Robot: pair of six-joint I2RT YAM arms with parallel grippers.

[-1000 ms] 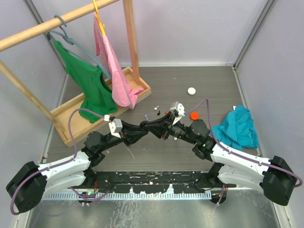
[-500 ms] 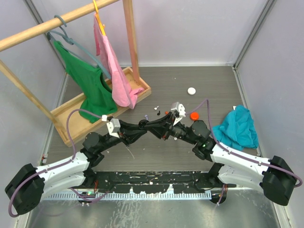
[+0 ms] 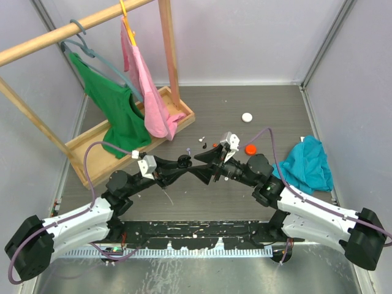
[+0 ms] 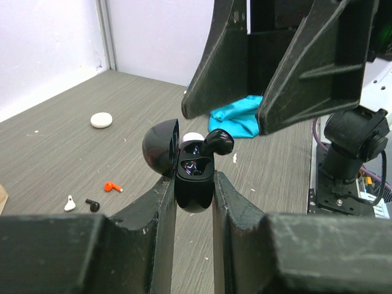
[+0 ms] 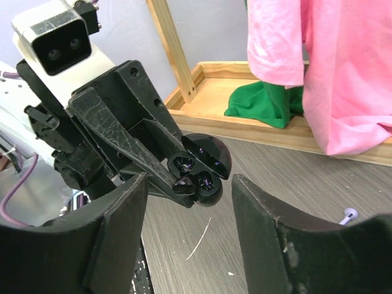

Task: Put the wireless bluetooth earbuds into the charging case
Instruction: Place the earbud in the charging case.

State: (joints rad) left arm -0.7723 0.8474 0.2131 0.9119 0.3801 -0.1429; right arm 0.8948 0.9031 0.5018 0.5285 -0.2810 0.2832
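Black earbud [image 4: 217,140] perched on open charging case [image 4: 195,177]; left jaws clamp case, right jaws parted.

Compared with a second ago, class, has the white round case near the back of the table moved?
No. The white round case lies in the same spot, still to the right of the wooden rack base, level with its far corner.

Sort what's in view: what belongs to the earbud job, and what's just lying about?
Job: black charging case, open in the left hand; black earbud perched in it; loose orange earbud, white earbud, second black earbud.
Lying about: teal cloth, pink garment, green shirt, wooden rack.
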